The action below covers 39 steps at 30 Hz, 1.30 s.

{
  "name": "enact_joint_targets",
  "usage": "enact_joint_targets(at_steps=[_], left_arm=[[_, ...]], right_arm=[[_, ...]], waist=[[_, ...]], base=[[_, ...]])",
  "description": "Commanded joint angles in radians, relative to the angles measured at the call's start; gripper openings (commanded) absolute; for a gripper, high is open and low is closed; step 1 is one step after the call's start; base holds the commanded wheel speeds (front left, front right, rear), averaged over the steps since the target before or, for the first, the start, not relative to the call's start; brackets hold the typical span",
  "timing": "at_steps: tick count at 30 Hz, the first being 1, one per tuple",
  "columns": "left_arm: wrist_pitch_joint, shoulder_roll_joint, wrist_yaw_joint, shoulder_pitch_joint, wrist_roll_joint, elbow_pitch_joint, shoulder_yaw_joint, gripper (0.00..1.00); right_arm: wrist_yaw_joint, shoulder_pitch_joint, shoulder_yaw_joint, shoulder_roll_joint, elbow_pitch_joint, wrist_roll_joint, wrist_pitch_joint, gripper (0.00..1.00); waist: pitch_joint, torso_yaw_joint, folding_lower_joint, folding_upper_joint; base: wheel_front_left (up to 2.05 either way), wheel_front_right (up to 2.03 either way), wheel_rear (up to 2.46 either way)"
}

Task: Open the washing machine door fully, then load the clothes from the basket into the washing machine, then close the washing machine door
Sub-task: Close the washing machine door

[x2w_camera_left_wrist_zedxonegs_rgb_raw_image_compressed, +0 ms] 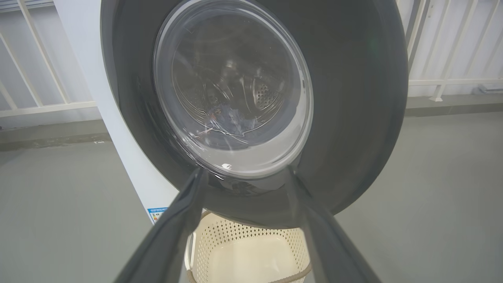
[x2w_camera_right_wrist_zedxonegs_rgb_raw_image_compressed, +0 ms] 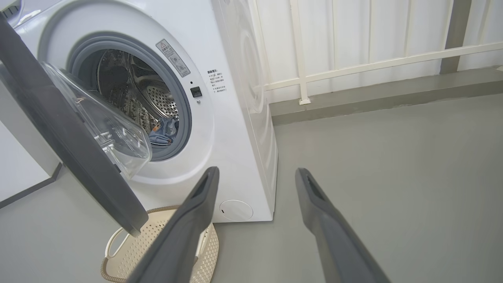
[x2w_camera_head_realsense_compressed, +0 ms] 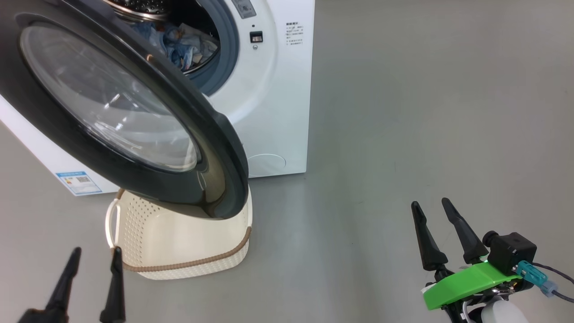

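The washing machine (x2w_camera_head_realsense_compressed: 273, 103) (x2w_camera_right_wrist_zedxonegs_rgb_raw_image_compressed: 232, 118) stands with its door (x2w_camera_head_realsense_compressed: 116, 112) (x2w_camera_left_wrist_zedxonegs_rgb_raw_image_compressed: 251, 98) (x2w_camera_right_wrist_zedxonegs_rgb_raw_image_compressed: 67, 133) swung partly out over the basket (x2w_camera_head_realsense_compressed: 179, 242) (x2w_camera_left_wrist_zedxonegs_rgb_raw_image_compressed: 243, 255) (x2w_camera_right_wrist_zedxonegs_rgb_raw_image_compressed: 157, 243). The clothes (x2w_camera_head_realsense_compressed: 184, 42) (x2w_camera_right_wrist_zedxonegs_rgb_raw_image_compressed: 163, 131) lie inside the drum, blue with orange bits. The part of the basket floor that shows is bare. My left gripper (x2w_camera_head_realsense_compressed: 94, 253) (x2w_camera_left_wrist_zedxonegs_rgb_raw_image_compressed: 245, 173) is open, low at the left, just in front of the door's black rim. My right gripper (x2w_camera_head_realsense_compressed: 431, 204) (x2w_camera_right_wrist_zedxonegs_rgb_raw_image_compressed: 255, 173) is open over bare floor to the right, apart from everything.
Grey floor (x2w_camera_head_realsense_compressed: 426, 112) spreads wide to the right of the machine. A white railing (x2w_camera_right_wrist_zedxonegs_rgb_raw_image_compressed: 373, 63) and a low kerb run behind it. A blue label sticker (x2w_camera_head_realsense_compressed: 78, 181) sits low on the machine's front.
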Motion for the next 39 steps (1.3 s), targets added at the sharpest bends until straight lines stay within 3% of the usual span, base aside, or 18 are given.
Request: enact_joint_targets(at_steps=[1,11,32,33,34,35,39], left_arm=[[-0.006,-0.001,-0.003,-0.009,0.021,-0.032,0.04,1.0],[-0.006,-0.05,-0.006,0.02,0.058,-0.008,0.059,1.0],[-0.006,-0.072,-0.013,0.033,0.062,0.023,0.091,1.0],[-0.006,-0.072,-0.013,0.033,0.061,0.024,0.091,1.0],[-0.006,-0.072,-0.013,0.033,0.061,0.025,0.091,1.0],[-0.006,-0.073,-0.014,0.033,0.06,0.025,0.091,1.0],[-0.006,-0.074,-0.015,0.031,0.055,0.025,0.092,1.0]], right_arm=[[0.002,0.0,0.024,-0.003,-0.028,-0.01,-0.012,1.0],[0.002,0.002,0.03,-0.002,-0.023,-0.013,-0.012,1.0],[0.002,0.02,0.038,-0.007,-0.015,-0.009,-0.012,1.0],[0.002,0.019,0.039,-0.007,-0.015,-0.009,-0.012,0.94],[0.002,0.019,0.039,-0.008,-0.015,-0.009,-0.012,0.28],[0.002,0.019,0.038,-0.008,-0.014,-0.009,-0.012,0.0],[0.002,0.02,0.029,-0.005,-0.027,-0.011,-0.012,0.0]], waist=[[-0.001,-0.001,0.0,0.0],[-0.015,-0.004,0.0,0.0],[-0.044,0.008,0.0,0.0],[-0.044,0.008,0.0,0.0],[-0.044,0.009,0.0,0.0],[-0.045,0.009,0.0,0.0],[-0.043,0.011,0.0,0.0]], base=[[0.0,0.0,0.0],[0.0,0.0,0.0],[0.0,0.0,0.0],[0.0,0.0,0.0],[0.0,0.0,0.0],[0.0,0.0,0.0],[0.0,0.0,0.0]])
